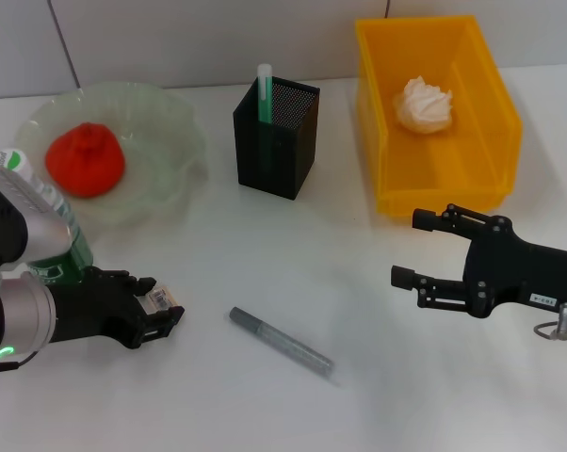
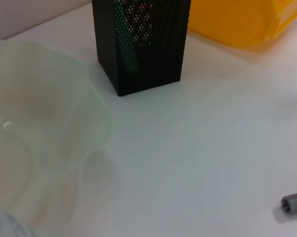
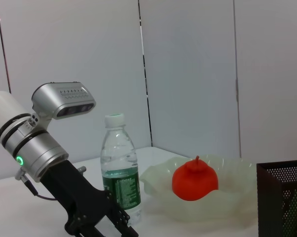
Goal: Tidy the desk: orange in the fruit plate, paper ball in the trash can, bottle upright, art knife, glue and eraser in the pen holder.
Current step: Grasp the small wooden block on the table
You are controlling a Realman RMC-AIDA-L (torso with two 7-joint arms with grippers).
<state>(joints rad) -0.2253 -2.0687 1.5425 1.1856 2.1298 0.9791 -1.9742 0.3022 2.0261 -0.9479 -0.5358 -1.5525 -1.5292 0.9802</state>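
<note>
The left gripper (image 1: 161, 311) hovered low over the white desk (image 1: 265, 254), near the front left corner, its black fingers (image 1: 137, 282) still open around a tiny tan rectangular eraser (image 1: 162, 301) with a pale printed label. Just behind that arm stood the small clear plastic water bottle (image 1: 40, 212) with a green label and white cap, upright, beside the wide translucent pale green glass fruit plate (image 1: 166, 127) with a wavy rim. The lumpy red-orange round orange (image 1: 86, 160) lay inside the plate.

Behind the middle of the desk stood the square black metal mesh pen holder (image 1: 276, 141), with a green-and-white glue stick (image 1: 263, 94) upright in it, its top showing above the rim. The slim grey art knife (image 1: 281, 341) lay flat on the desk at a slant, between the two grippers and apart from both.

The crumpled white paper ball (image 1: 423, 104) sat inside the large rectangular bright yellow plastic trash can (image 1: 387, 141) at the back right. The right gripper (image 1: 408, 250) hung just in front of that bin, its black fingers (image 1: 425, 218) released and spread wide, grasping nothing

The left wrist view showed the plate's rim (image 2: 96, 118), the mesh holder (image 2: 141, 44) and one end of the knife (image 2: 294, 202)
</note>
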